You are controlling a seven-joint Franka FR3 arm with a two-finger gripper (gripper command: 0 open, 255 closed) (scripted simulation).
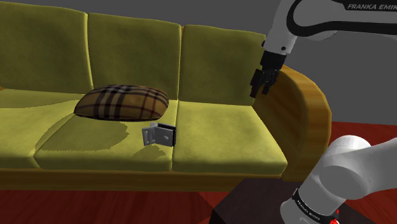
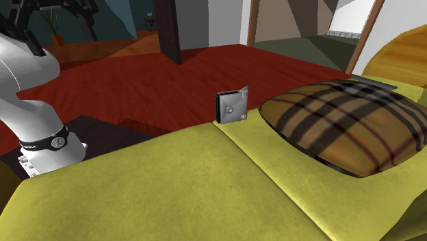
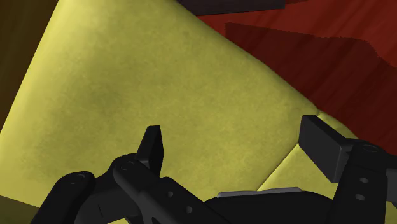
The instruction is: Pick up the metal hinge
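The hinge (image 1: 159, 135) is a small grey metal piece with two leaves. It lies on the yellow-green sofa seat (image 1: 216, 137), by the seam between the middle and right-hand cushions and just in front of the plaid pillow. The second exterior view has the hinge (image 2: 231, 106) standing near the seat's front edge. My black gripper (image 1: 262, 81) hangs in the air above the right-hand cushion, near the armrest, well to the right of the hinge and higher. In the wrist view the gripper (image 3: 235, 146) is open, fingers wide apart over bare cushion, nothing between them.
A brown plaid pillow (image 1: 122, 102) rests on the middle cushion just behind the hinge. The sofa's wooden-looking armrest (image 1: 308, 108) rises close beside the gripper. My white base (image 2: 41, 137) and dark stand (image 1: 254, 203) sit in front of the sofa on a red floor (image 2: 171, 75).
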